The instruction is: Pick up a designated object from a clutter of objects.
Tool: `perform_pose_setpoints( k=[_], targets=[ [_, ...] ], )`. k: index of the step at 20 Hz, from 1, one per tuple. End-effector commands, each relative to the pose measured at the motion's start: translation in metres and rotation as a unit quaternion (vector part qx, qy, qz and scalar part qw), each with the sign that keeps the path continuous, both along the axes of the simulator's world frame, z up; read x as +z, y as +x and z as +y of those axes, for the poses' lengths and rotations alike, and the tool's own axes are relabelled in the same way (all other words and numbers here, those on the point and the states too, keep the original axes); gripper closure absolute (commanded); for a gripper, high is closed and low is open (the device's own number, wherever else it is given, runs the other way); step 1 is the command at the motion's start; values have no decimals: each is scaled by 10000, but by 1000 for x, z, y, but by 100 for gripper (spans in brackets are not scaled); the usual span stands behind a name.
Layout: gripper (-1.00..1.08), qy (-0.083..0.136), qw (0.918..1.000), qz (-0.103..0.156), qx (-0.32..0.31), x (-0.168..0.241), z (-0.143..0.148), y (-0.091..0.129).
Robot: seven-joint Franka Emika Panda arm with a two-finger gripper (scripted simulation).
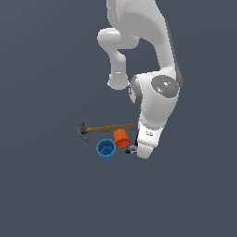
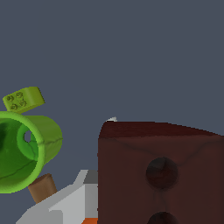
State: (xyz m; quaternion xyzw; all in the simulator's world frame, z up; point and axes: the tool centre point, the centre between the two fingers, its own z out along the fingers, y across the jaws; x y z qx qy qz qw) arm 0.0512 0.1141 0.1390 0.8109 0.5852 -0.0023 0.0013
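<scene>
Arm low over the clutter; jaws closed on a box.

A grey gripper finger shows in the wrist view. The wrist view is filled by the dark reddish-brown box (image 2: 162, 173), close below the camera, already held in the gripper. Beside it are the hammer (image 1: 104, 128) and a green mug (image 2: 24, 151) standing upright, empty. Blue cup (image 1: 106, 149) upright, empty; orange cup (image 1: 122, 138) tipped.

The white arm (image 1: 155, 83) is reaching down from the top of the exterior view, bending at its joints, and its wrist is pointing low toward the worktop. The jaws are hiding under the wrist, closed on the dark reddish-brown box.
</scene>
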Motion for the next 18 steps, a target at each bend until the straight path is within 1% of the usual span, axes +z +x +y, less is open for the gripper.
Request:
perform_pose_setpoints(
  k=[1, 18],
  targets=[
    [108, -2, 10000, -11, 0, 21, -2, -11],
    [108, 20, 10000, -11, 7, 164, -14, -85]
  ],
)
